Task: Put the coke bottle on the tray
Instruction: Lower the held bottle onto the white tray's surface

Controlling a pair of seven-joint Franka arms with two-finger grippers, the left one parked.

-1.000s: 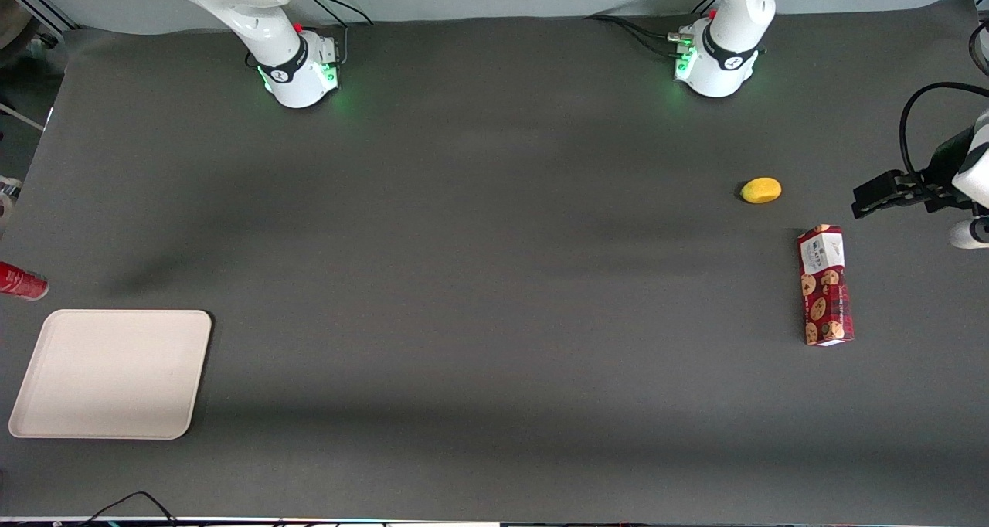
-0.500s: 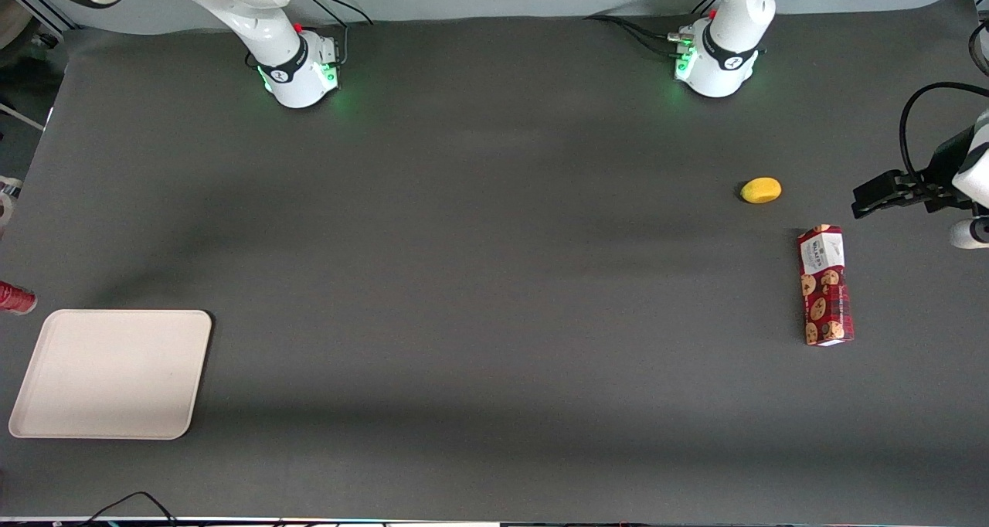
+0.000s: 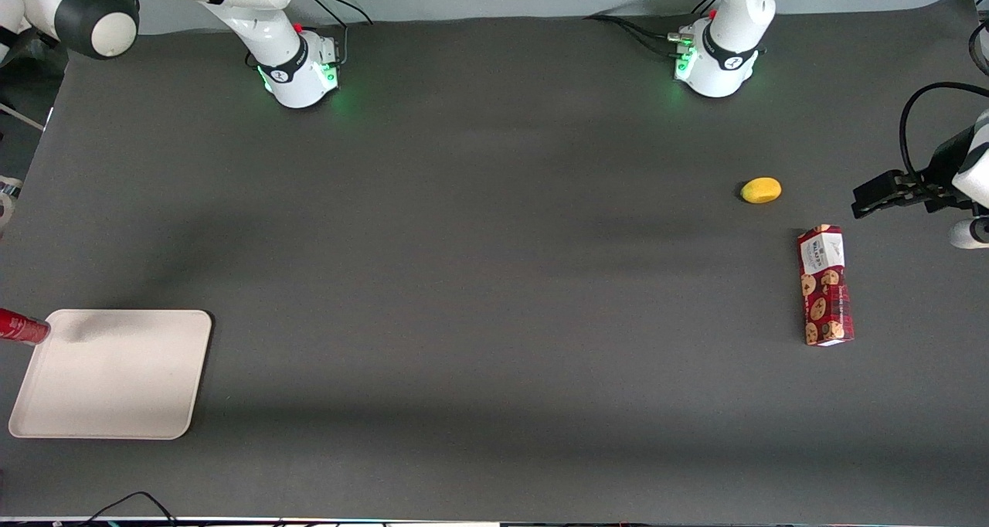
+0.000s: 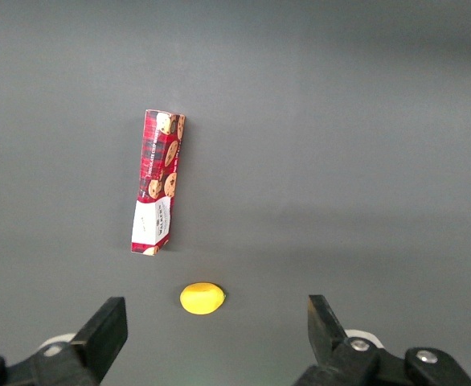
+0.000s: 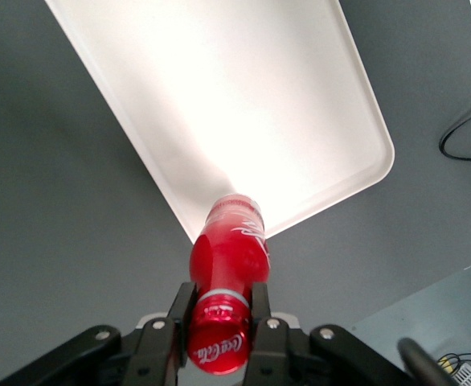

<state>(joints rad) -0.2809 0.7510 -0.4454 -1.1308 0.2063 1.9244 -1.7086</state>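
One bottle hanging over the tray's corner

Two fingers of the gripper (image 5: 219,322) are clamping the coke bottle (image 5: 227,257) at its neck, cap toward the wrist camera, base pointing down at the tray (image 5: 219,96). In the front view the gripper itself is cut off at the frame edge; only the bottle's base end (image 3: 23,328) is showing, long axis tilted, now overlapping the tray's corner (image 3: 116,380) where half a second ago it was sitting clear of it.

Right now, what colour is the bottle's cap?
Red, like the coke bottle itself; clearest in the right wrist view, in the tool.
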